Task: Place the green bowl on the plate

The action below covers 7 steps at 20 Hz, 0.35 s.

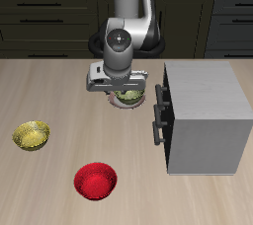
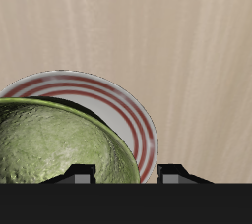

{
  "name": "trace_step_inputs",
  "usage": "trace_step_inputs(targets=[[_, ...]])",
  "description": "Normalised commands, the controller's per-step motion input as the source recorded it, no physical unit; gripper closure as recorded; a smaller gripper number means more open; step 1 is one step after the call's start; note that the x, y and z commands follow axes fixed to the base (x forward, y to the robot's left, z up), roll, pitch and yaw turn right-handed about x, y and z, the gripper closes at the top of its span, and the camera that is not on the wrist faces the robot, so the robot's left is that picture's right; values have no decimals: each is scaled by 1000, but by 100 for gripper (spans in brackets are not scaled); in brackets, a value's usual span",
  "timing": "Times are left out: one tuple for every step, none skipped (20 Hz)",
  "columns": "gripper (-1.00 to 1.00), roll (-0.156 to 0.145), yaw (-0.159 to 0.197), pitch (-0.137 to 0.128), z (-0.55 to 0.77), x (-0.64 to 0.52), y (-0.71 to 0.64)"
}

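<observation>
The green bowl (image 2: pixel 54 149) is olive with a mottled, shiny inside and fills much of the wrist view. Its rim runs between my two fingers, and my gripper (image 2: pixel 126 174) is open around that rim. Directly under the bowl lies the plate (image 2: pixel 133 110), pale in the centre with reddish rings; the bowl covers part of it. Whether the bowl touches the plate cannot be told. In the exterior view my gripper (image 1: pixel 121 86) hangs over the green bowl (image 1: pixel 127 97) near the table's middle and hides part of the plate.
A grey cabinet (image 1: pixel 206 118) with a dark handle side stands close beside the bowl. A yellow bowl (image 1: pixel 32 135) and a red bowl (image 1: pixel 96 181) sit nearer the table's front edge.
</observation>
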Motion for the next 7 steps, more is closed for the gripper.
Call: trace_step_inputs(targets=[[-100,-7,38,-39,169,-55,21],[-100,5,9,-5,68,-28,20],[-100,26,-5,15,41,-73,53],[-100,7,40,-18,63,39,73],[-100,8,6,0,40,-96,11],[-100,8,-16,-12,78,23,24],[-100,6,8,-18,93,-89,-1]])
